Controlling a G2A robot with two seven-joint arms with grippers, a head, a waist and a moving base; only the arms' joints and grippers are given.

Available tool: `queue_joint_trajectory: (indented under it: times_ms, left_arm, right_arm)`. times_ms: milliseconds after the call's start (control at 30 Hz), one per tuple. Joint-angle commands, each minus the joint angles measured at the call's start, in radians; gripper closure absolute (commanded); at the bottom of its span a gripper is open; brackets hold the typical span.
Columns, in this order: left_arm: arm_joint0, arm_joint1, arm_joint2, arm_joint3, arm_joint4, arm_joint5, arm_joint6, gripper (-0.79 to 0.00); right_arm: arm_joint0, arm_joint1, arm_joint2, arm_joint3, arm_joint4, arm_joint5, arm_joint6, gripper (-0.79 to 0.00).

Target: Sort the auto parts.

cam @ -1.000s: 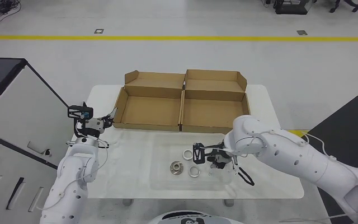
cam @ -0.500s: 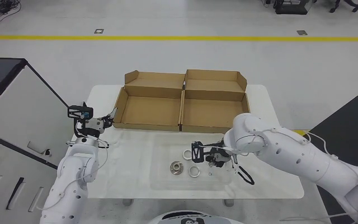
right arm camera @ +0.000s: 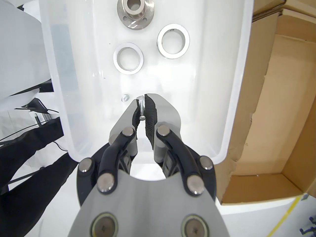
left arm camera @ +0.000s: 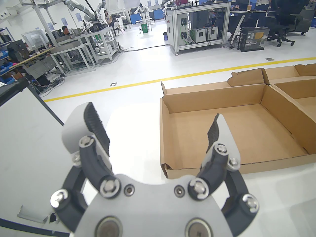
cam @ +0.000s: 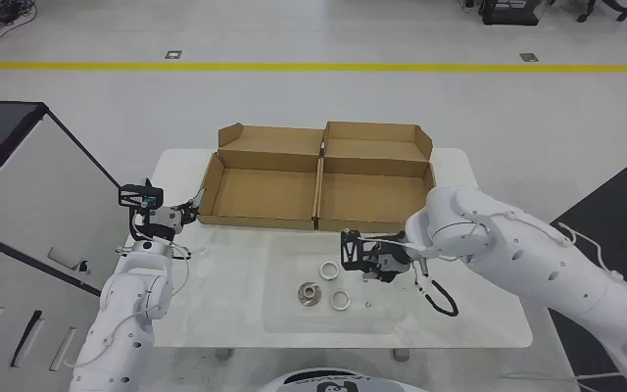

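The right gripper (right arm camera: 142,102) has its fingers pressed on a small bolt (right arm camera: 141,106), and most of it shows between the black pads: its head at the fingertips, a stretch of bright shank and a rounded end. It hangs over the inside of the clear tray (right arm camera: 237,80), whose see-through walls are hard to trace from above, where they show as a faint outline (cam: 274,316) on the white table (cam: 225,294). Just beside the gripper's tips a tiny nut (right arm camera: 125,98) lies on the tray floor. Farther along the floor lie a smaller ring (right arm camera: 128,58), a larger ring (right arm camera: 173,40) and, past both, a flanged hub (right arm camera: 135,9) – all three apart from one another and from the walls. The tray's long wall runs just beside the front wall of the right box (right arm camera: 279,99), which the right wrist picture cuts off at its edge. The left box (left arm camera: 222,134) adjoins the right one and shows its bare cardboard floor. The left gripper (left arm camera: 154,117) hangs with its fingers spread wide and nothing between them, near the left box's front corner and well apart from the tray – in the top view it sits at the table's left side (cam: 191,208)
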Motion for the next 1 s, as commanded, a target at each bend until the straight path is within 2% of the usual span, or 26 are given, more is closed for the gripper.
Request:
queue_joint_trajectory:
  times_ms: [0,300,600,767,967]
  left_arm:
    - [0.0,0.0,0.0,0.0,0.0,0.0,0.0,-0.785]
    - [0.0,0.0,0.0,0.0,0.0,0.0,0.0,-0.785]
    - [0.0,0.0,0.0,0.0,0.0,0.0,0.0,-0.785]
    - [0.0,0.0,0.0,0.0,0.0,0.0,0.0,-0.785]
    - [0.0,0.0,0.0,0.0,0.0,0.0,0.0,-0.785]
  right_arm:
    - [-0.013,0.013,0.033,-0.008,0.029,-0.006,-0.016,0.0]
    - [-0.065,0.066,0.182,-0.02,0.19,-0.04,-0.096,0.0]
    - [-0.11,0.1,0.301,0.02,0.399,-0.151,-0.164,0.0]
    - [-0.12,0.103,0.314,0.04,0.504,-0.199,-0.188,0.0]
    - [-0.089,0.097,0.266,0.065,0.575,-0.252,-0.241,0.0]
